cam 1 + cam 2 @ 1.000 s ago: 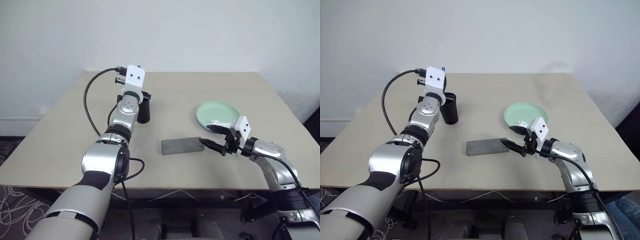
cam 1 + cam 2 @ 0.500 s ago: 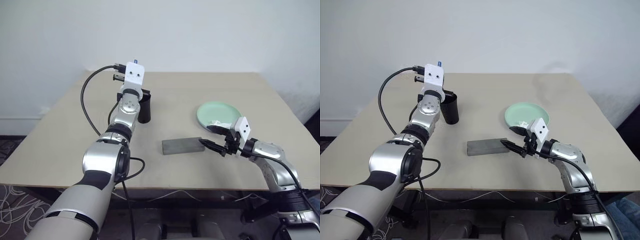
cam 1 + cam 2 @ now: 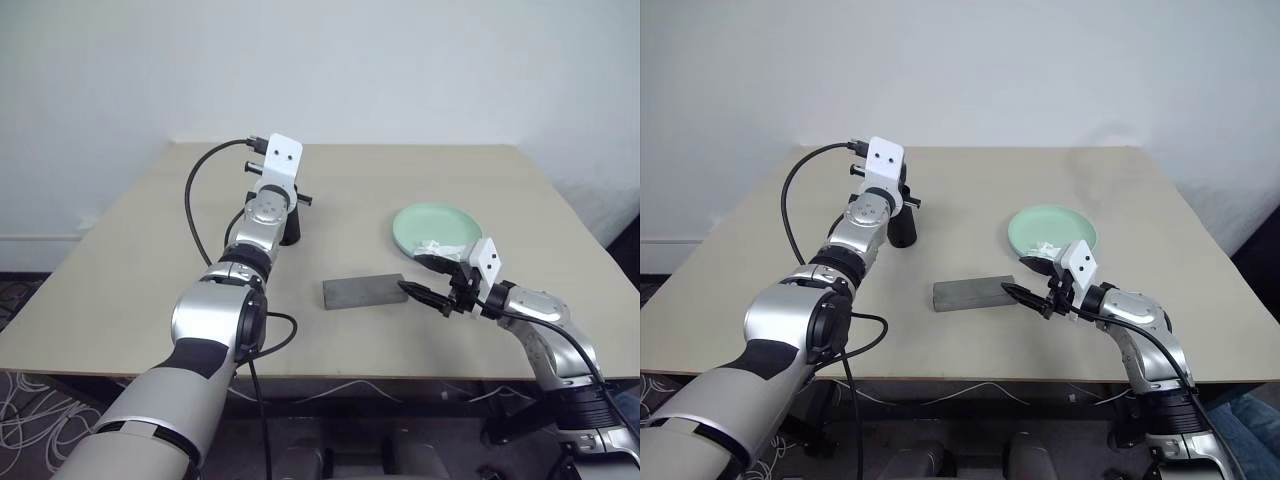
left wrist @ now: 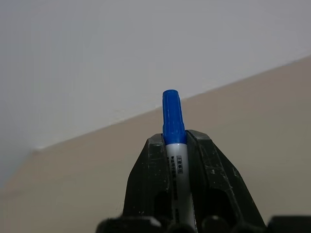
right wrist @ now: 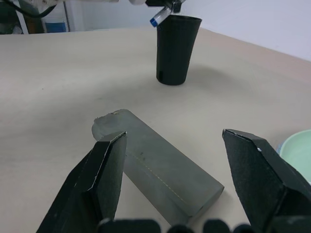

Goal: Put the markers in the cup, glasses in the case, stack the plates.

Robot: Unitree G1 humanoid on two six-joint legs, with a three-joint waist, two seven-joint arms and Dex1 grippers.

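The left gripper (image 4: pixel 174 145) is clamped on a blue-capped marker (image 4: pixel 173 121) above the cup (image 5: pixel 177 48). The right gripper (image 5: pixel 181 165) hovers, fingers apart, beside the case (image 5: pixel 160 172) on the counter (image 3: pixel 420 180).

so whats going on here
The left gripper is shut on a blue-capped marker and holds it up by the rim of the black cup. The right gripper hangs open just short of one end of the closed grey case. A mint green plate sits beyond it.
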